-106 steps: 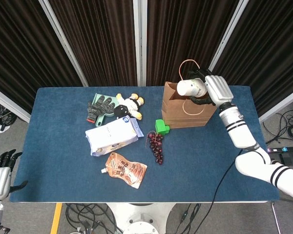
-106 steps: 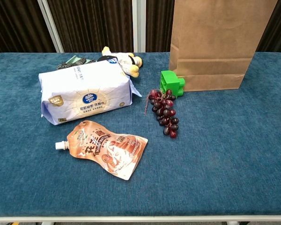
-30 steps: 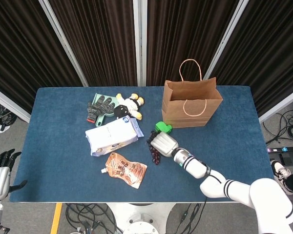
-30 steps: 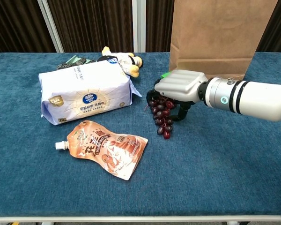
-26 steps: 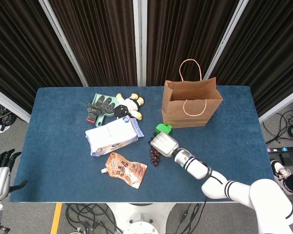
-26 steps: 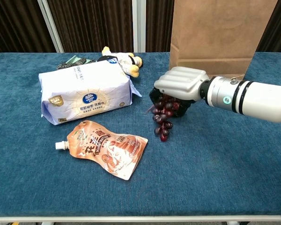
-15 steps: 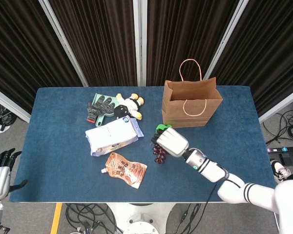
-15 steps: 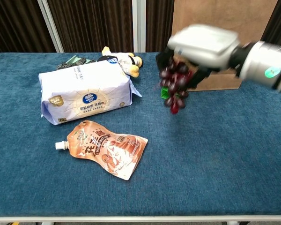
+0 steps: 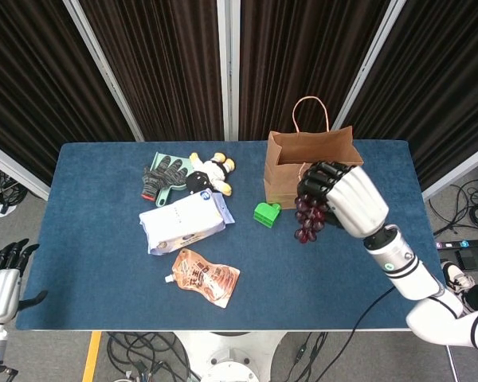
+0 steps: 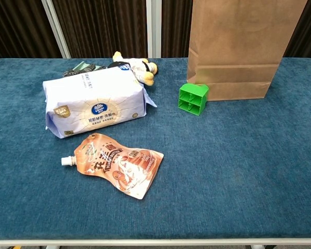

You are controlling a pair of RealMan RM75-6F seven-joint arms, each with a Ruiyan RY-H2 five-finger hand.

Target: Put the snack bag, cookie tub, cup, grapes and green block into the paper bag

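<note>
My right hand (image 9: pixel 341 197) is raised in front of the brown paper bag (image 9: pixel 303 151) and grips the dark red grapes (image 9: pixel 309 220), which dangle below its fingers. This hand and the grapes do not show in the chest view. The green block (image 9: pixel 265 214) (image 10: pixel 192 98) sits on the table by the paper bag (image 10: pixel 238 46), at its lower left corner. An orange snack pouch (image 9: pixel 205 277) (image 10: pixel 117 164) lies flat toward the front edge. My left hand (image 9: pixel 1 280) hangs open off the table's left side. Neither a cup nor a cookie tub shows on the table.
A white tissue pack (image 9: pixel 182 222) (image 10: pixel 95 101) lies left of the block. Behind it are a plush toy (image 9: pixel 210 173) (image 10: pixel 135 66) and a dark grey glove on a green dustpan (image 9: pixel 163 175). The blue table (image 9: pixel 103 239) ends close in front of the pouch.
My right hand took hold of the grapes beside the green block, lifted them off the table and carried them up and right to the bag's front. It has left the chest view.
</note>
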